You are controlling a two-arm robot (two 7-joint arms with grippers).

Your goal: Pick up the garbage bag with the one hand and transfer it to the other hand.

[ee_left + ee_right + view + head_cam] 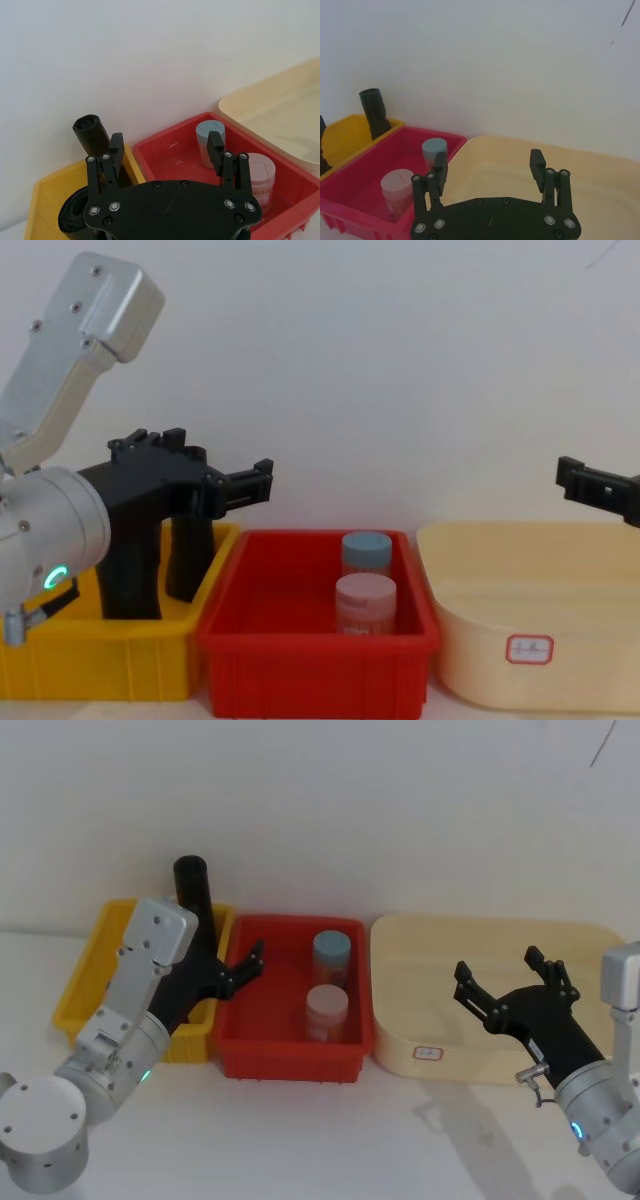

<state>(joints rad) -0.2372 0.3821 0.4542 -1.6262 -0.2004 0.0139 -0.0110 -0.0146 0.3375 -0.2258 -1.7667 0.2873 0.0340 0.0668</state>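
Head view: the left gripper (241, 967) hangs over the seam between the yellow bin (85, 982) and the red bin (290, 1067), jaws spread wide and empty; a slim black roll (192, 892) stands upright at the yellow bin's rear; the right gripper (510, 980) hovers over the cream tub (480, 935), jaws wide, empty, well apart from the yellow bin.

Left wrist view: the garbage bag (74, 214) presents its rolled end beside the left gripper's palm, inside the yellow bin; it lies outside the jaws, behind the fingertips.

Right wrist view: the slim roll leans in the yellow bin, far from the right gripper.

Chest view: the garbage bag stands near upright, long axis vertical, below the left gripper's body; the fingers point past it toward the red bin. The left arm is nearer; it likely must draw back and straddle the tube sideways.
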